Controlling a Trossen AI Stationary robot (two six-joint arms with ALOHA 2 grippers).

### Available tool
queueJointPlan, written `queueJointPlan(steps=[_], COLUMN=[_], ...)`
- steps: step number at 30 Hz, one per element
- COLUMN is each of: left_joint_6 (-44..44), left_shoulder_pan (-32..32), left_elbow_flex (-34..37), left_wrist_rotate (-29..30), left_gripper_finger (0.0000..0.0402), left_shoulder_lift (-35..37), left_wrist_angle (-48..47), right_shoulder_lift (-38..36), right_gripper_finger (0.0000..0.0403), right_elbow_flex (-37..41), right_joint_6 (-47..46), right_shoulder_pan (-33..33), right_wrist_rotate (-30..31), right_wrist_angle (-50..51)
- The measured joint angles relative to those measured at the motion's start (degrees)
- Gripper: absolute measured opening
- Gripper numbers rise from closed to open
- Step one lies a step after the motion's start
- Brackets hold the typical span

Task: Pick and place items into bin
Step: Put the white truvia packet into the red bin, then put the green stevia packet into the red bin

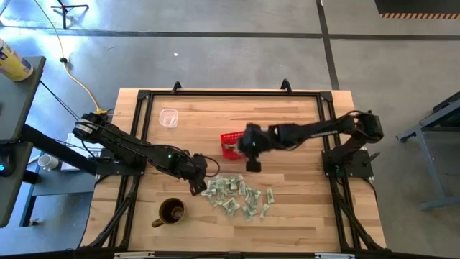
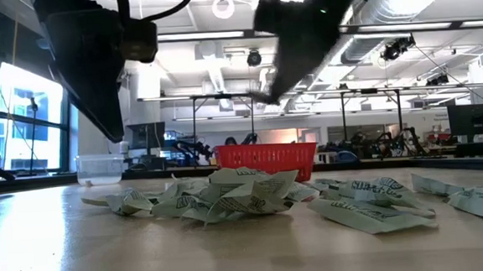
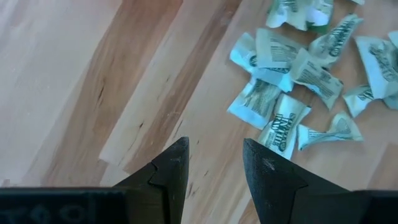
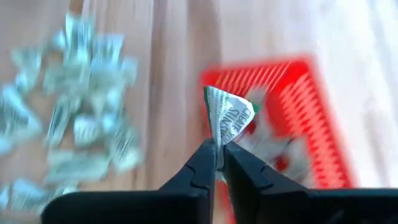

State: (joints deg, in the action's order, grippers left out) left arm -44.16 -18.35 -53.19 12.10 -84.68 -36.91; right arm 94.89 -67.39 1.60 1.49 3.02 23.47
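Several small pale green-and-white packets (image 1: 241, 196) lie in a loose pile on the wooden table toward its near edge; the pile also shows in the low view (image 2: 253, 195). The red mesh basket (image 1: 230, 141) stands just beyond the pile. My right gripper (image 1: 253, 165) hovers over the basket's right part, shut on one packet (image 4: 231, 115). My left gripper (image 1: 195, 188) hangs at the pile's left edge, open and holding nothing (image 3: 214, 165), with the nearest packets (image 3: 283, 121) just past its fingertips. My right gripper pinches one packet by its narrow crimped end (image 4: 217, 138) between the two fingertips. The fingers slant down from the table's right side. The rest of the packet sticks out beyond the fingertips, lifted clear of the table, over the red basket (image 4: 305, 118).
A brown mug (image 1: 171, 211) stands near the front edge, left of the pile. A clear plastic cup (image 1: 169, 117) sits at the far left. Bare wood lies to the pile's left (image 3: 93, 93). A black frame (image 1: 230, 93) runs along the table's edges.
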Motion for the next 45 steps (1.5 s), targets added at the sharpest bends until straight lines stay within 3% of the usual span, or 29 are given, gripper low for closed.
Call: queueJointPlan(steps=[5, 10, 16, 23, 29, 33, 38, 45], left_joint_6=[7.88, 13.71, 19.00, 19.00, 18.02, 18.04, 20.65, 31.13], left_shoulder_pan=[0.00, 0.00, -0.15, -3.12, -2.62, -0.46, 1.66, 4.10], left_elbow_flex=[0.00, 0.02, 0.07, 0.00, 0.16, -0.17, -0.48, -3.44], left_wrist_rotate=[-0.40, -1.93, -9.53, -7.42, -7.66, -13.30, -15.15, -15.64], left_gripper_finger=[0.0184, 0.0184, 0.0184, 0.0200, 0.0271, 0.0288, 0.0237, 0.0052], left_shoulder_lift=[0.00, -0.84, -5.50, -8.57, -11.28, -13.69, -15.54, -15.89], left_wrist_angle=[1.89, 4.40, 8.07, 17.58, 13.61, 13.74, 13.27, 5.31], right_shoulder_lift=[3.72, 5.19, -2.41, -10.97, -17.27, -20.57, -22.62, -22.70], right_gripper_finger=[0.0093, 0.0192, 0.0276, 0.0298, 0.0299, 0.0299, 0.0299, 0.0299], right_elbow_flex=[-0.26, -0.16, -0.29, 5.21, 16.12, 21.32, 24.51, 24.51], right_joint_6=[0.70, -1.58, 0.25, -1.23, -12.53, -18.90, -23.02, -24.53], right_shoulder_pan=[6.64, 8.77, 5.45, 0.61, -2.21, -4.65, -6.82, -8.79], right_wrist_rotate=[-8.68, -9.05, -3.82, 10.29, 13.09, 13.35, 14.21, 19.43], right_wrist_angle=[-1.35, 1.04, 4.60, 15.02, 15.09, 13.31, 10.90, 10.75])
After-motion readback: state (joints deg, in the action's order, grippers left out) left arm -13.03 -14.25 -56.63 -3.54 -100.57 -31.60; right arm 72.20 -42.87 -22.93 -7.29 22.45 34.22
